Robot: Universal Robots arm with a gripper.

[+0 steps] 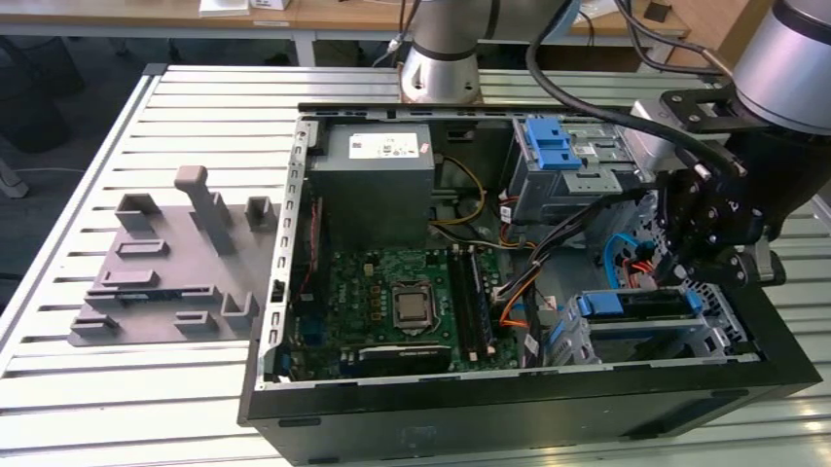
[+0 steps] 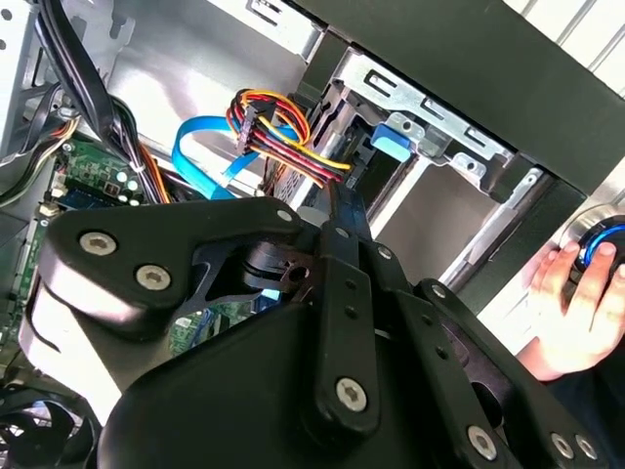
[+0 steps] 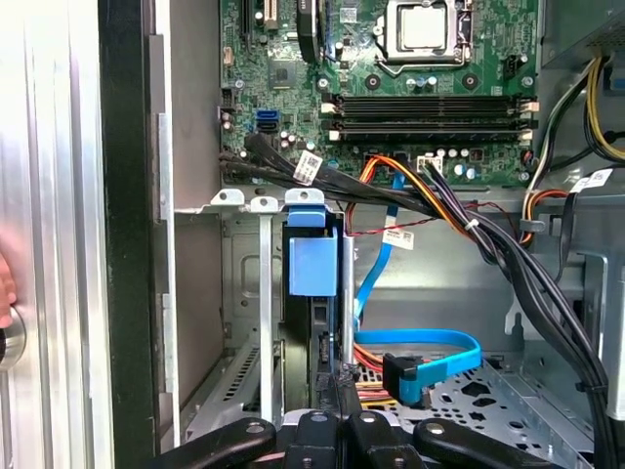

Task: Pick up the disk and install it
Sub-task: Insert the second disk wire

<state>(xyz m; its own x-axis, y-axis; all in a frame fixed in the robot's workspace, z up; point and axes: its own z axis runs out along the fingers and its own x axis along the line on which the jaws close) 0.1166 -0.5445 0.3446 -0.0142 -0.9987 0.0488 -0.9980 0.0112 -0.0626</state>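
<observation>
The disk (image 1: 633, 304) sits in the lower drive cage of the open computer case (image 1: 520, 418), at the exterior view's right, with its blue carrier frame showing. Both wrist views show the carrier's blue tab (image 3: 312, 256) (image 2: 395, 140) standing in the metal bay. My gripper (image 1: 680, 278) hangs just above the cage. Its black fingers meet at a narrow tip (image 3: 340, 379) (image 2: 338, 203) right at the disk's near edge, and nothing shows between them. I cannot tell whether the tip touches the disk.
A grey slotted stand (image 1: 169, 263) lies on the slatted table at the exterior view's left. Blue, orange and black cables (image 3: 430, 357) cross the case beside the bay. Another blue-fronted cage (image 1: 552, 146) sits further back. A person's hand (image 2: 571, 303) rests outside the case wall.
</observation>
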